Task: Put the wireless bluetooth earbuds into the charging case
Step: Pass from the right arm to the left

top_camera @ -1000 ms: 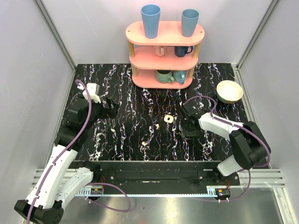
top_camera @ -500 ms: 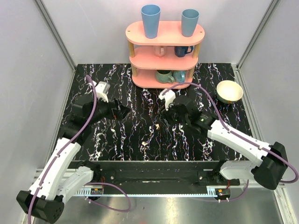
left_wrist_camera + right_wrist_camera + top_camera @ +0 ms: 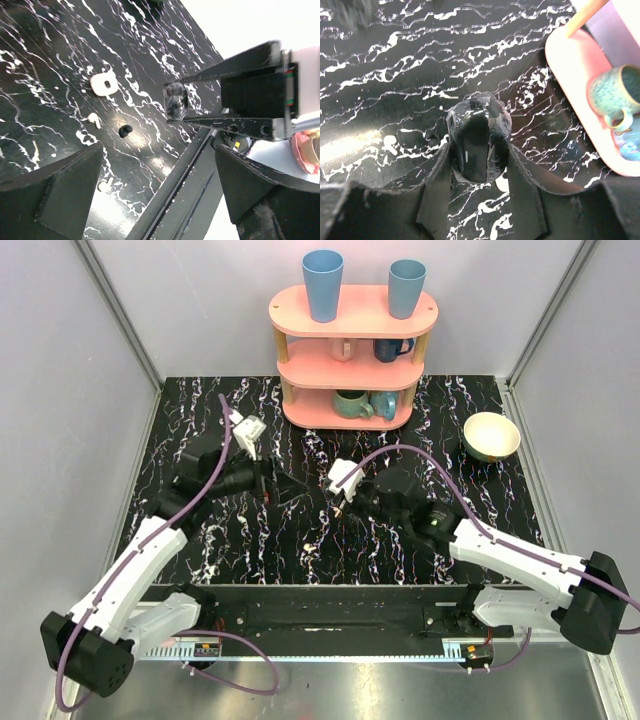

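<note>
My right gripper is shut on a dark, glossy oval object, held just above the marbled table near its middle. In the left wrist view the same dark object sits between the right arm's two black fingers. The white charging case, a rounded square with a dark slot, lies flat on the table. Two tiny white earbuds lie near it, with a small black bit between them. My left gripper is open and empty, just left of the right one.
A pink three-tier shelf with mugs and two blue cups stands at the back. Its edge and a teal mug lie close to the right of my right gripper. A cream bowl sits at the back right. A black rail borders the table's near edge.
Both arms have swung in toward the table's middle. The right gripper rose from the table and moved left, still shut on the dark object. The left gripper moved right, staying open.
</note>
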Controlling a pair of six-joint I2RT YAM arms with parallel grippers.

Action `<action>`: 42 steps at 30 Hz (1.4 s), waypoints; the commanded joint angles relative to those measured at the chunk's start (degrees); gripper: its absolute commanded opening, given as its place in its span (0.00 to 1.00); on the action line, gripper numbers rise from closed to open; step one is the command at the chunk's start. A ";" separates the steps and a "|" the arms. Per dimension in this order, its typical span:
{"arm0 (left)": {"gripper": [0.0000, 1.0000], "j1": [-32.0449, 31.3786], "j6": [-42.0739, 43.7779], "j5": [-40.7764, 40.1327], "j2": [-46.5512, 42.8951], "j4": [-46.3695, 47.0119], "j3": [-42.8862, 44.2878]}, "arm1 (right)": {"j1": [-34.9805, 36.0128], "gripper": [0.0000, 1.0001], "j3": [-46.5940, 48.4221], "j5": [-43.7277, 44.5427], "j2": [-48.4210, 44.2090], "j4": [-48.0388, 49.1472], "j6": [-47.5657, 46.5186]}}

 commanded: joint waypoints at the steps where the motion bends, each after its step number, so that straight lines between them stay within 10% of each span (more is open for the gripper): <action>1: 0.98 -3.79 -0.46 -0.53 2.29 1.86 1.60 | 1.15 0.05 -0.59 -0.75 -2.78 8.40 -2.72; 19: 0.89 -9.42 -6.70 -0.10 6.86 15.83 -1.92 | 3.00 0.04 -0.94 -1.45 -1.99 9.90 -1.40; 42: 0.36 -11.36 -5.91 4.73 10.38 18.38 -1.04 | 3.26 0.03 -1.91 -1.28 -3.13 10.08 -0.79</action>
